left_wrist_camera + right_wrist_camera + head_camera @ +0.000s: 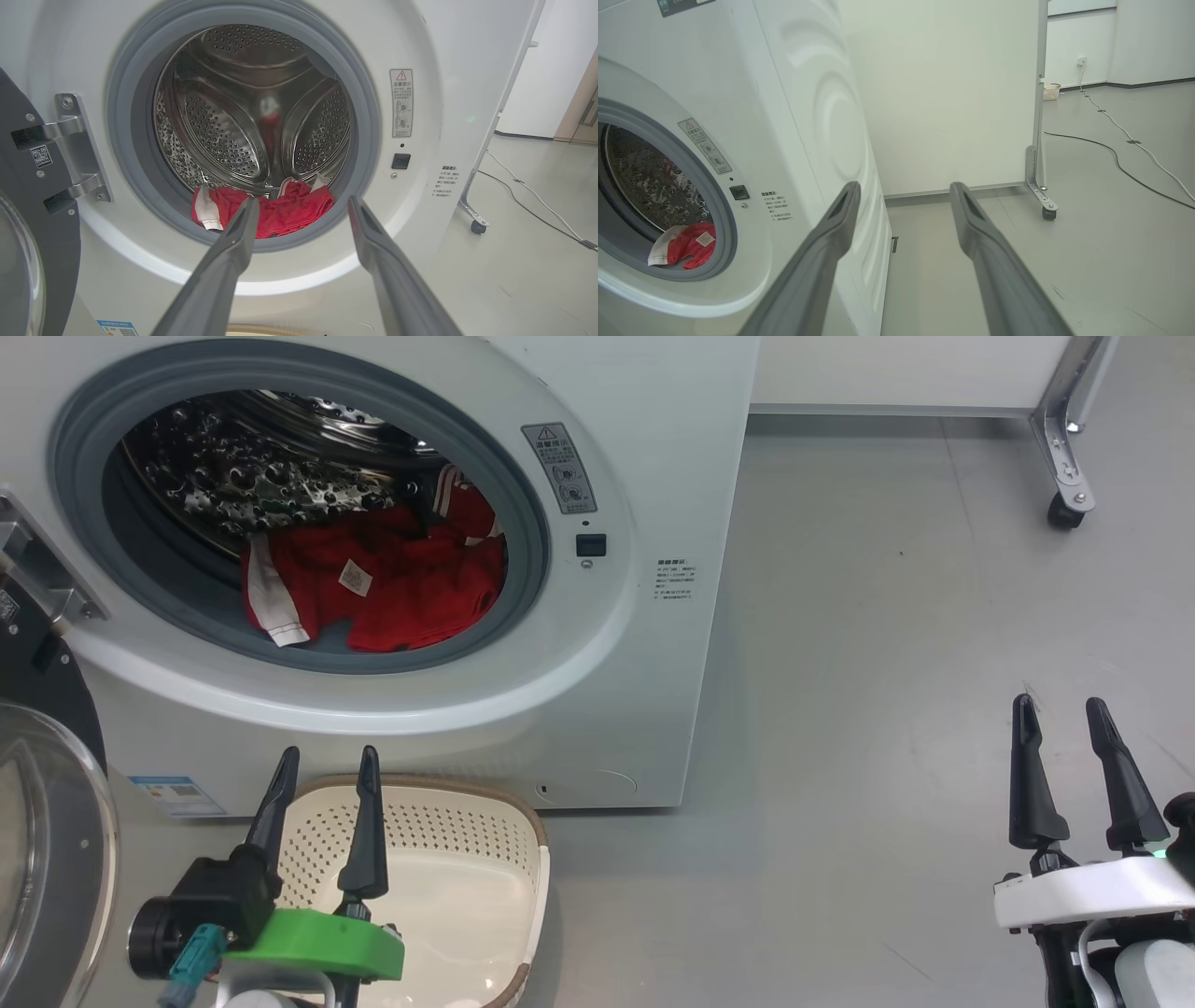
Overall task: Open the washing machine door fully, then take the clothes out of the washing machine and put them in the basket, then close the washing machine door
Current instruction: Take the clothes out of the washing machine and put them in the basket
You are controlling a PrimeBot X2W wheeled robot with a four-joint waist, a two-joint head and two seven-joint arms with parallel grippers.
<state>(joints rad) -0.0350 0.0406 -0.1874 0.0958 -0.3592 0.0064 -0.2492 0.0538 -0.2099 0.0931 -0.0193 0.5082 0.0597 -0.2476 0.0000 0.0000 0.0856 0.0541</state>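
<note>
The clothes [411, 588] (1 red heap) lie in 1 washing machine [653, 429], 1 basket [467, 831] below; left gripper [330, 753], right gripper [1060, 702] gape.

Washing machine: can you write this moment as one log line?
washing machine door: open | clothes: inside washing machine | basket: no clothes visible | left end effector: open, near basket | right end effector: open, holding nothing

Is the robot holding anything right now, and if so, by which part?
Nothing. Both jaws stand open and empty; the red clothes lie inside the washing machine.
</note>
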